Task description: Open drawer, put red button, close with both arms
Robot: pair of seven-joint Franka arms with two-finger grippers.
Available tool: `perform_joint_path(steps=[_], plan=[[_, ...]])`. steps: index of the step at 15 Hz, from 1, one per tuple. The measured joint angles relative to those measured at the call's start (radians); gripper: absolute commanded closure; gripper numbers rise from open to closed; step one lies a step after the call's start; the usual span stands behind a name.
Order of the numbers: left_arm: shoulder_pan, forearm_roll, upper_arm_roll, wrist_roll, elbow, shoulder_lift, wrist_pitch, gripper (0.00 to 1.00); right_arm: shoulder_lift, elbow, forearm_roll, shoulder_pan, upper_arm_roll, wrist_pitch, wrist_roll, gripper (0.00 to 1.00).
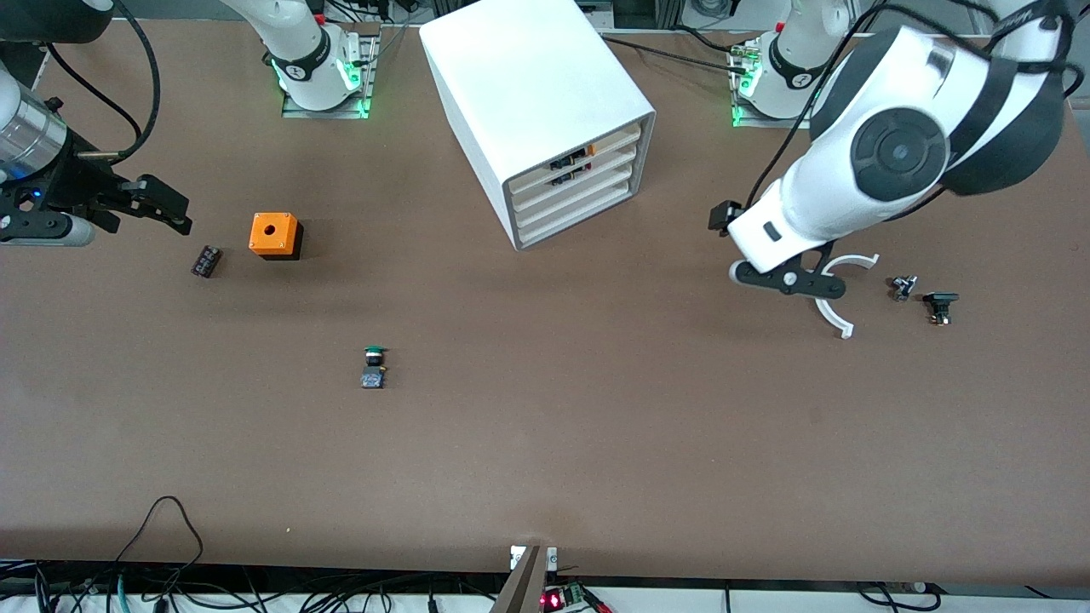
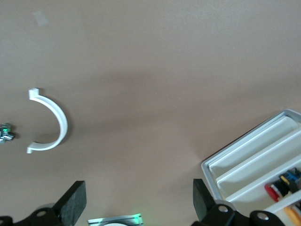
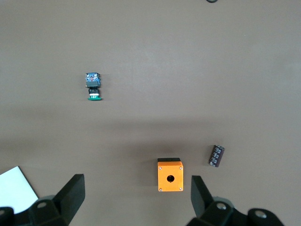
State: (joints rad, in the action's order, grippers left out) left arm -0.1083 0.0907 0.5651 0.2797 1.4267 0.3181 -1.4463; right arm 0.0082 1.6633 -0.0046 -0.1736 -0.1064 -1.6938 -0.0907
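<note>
The white four-drawer cabinet (image 1: 536,94) stands near the robots' bases. Its second drawer from the top (image 1: 572,175) sits level with the other drawers. In the left wrist view (image 2: 277,186), a small red-capped thing (image 2: 271,190) shows inside that drawer; I cannot tell for sure that it is the red button. My left gripper (image 1: 788,281) is open and empty over the table beside the cabinet, toward the left arm's end; it also shows in its wrist view (image 2: 138,202). My right gripper (image 1: 166,211) is open and empty over the right arm's end, near an orange box; it also shows in its wrist view (image 3: 136,195).
A green-capped button (image 1: 373,368) lies mid-table, also in the right wrist view (image 3: 94,86). An orange box with a hole (image 1: 275,235) and a dark cylinder (image 1: 205,260) lie near the right gripper. A white curved piece (image 1: 843,298) and two small parts (image 1: 903,287) (image 1: 940,306) lie by the left gripper.
</note>
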Motion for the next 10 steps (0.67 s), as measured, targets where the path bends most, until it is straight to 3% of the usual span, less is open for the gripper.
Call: perform_joint_path(steps=[6,8,10], plan=[[-0.141,0.003,-0.022,-0.183,-0.001,-0.077,0.013,0.0,0.0,-0.001,0.0,0.0,0.0,0.0,0.0,0.0],[-0.118,-0.003,-0.111,-0.227,0.001,-0.102,0.004,0.0,0.0,-0.001,0.0,0.0,-0.001,0.0,0.0,0.0],[-0.037,-0.038,-0.268,-0.3,0.033,-0.144,-0.037,0.0,0.0,-0.001,0.0,0.0,-0.001,0.0,0.0,0.0]])
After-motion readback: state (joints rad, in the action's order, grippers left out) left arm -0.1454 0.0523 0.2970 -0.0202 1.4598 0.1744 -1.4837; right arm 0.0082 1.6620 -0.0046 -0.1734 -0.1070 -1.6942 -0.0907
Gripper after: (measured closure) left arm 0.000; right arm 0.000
